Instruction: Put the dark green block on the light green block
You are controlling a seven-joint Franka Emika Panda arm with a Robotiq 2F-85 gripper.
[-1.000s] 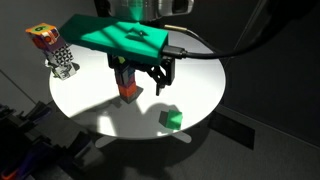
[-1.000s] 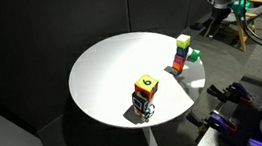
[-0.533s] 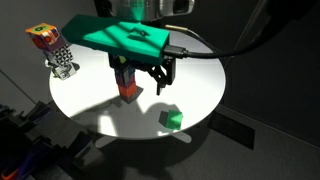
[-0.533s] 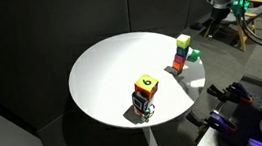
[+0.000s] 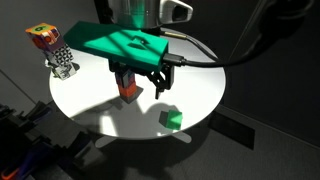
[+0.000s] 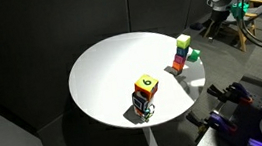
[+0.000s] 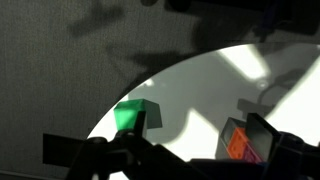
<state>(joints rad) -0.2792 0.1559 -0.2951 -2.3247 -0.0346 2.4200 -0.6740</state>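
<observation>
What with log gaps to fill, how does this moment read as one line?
end effector: open, empty | dark green block: on table, ungrasped | light green block: atop stack | stacking: not done

Close and high, an exterior view looks steeply down on the round table point(image 5: 200, 90). From farther back, an exterior view takes in the whole table point(image 6: 111, 70) from above its near left side. The wrist view looks down close to the table's rim, sharing the dark green block point(image 7: 130, 117) with both.

The end effector point(image 5: 153, 88) hides most of the block stack point(image 5: 128, 92), apparently its upper blocks.
</observation>
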